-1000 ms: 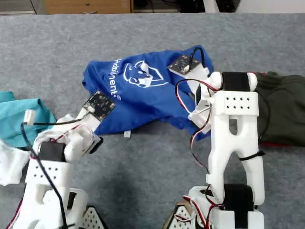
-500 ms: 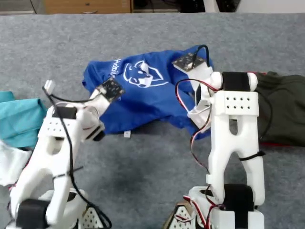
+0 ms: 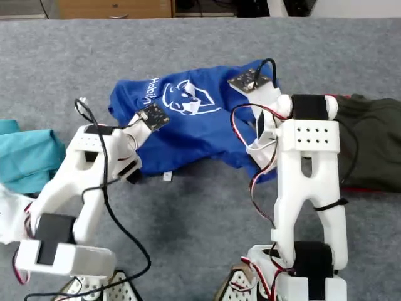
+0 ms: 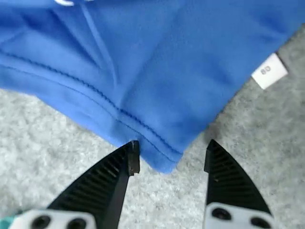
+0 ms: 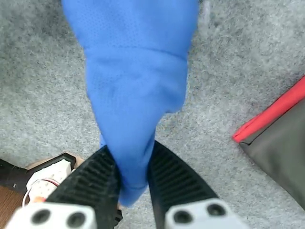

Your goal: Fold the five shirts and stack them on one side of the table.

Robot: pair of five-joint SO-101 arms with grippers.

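Note:
A blue shirt [image 3: 188, 116] with a white print lies crumpled mid-table. My left gripper [image 3: 130, 170] stands open at the near-left hem of that blue shirt [image 4: 143, 57]; in the left wrist view the left gripper [image 4: 171, 151] straddles the hem's corner, its fingers on either side and not closed. A white size tag [image 4: 269, 71] sticks out of the edge close by. My right gripper [image 5: 131, 157] is shut on a bunched fold of the blue shirt [image 5: 138, 71], at the shirt's right side under the right arm [image 3: 262, 139].
A dark olive shirt [image 3: 373, 144] lies over a red one [image 5: 267, 117] at the right edge. A teal shirt [image 3: 28, 157] and a white one [image 3: 7, 213] lie at the left edge. Grey carpet-like tabletop [image 3: 200, 213] lies bare at the front.
My left arm has swung forward and to the right, bringing its open gripper up to the shirt's near-left hem. The right arm and its hold have not moved.

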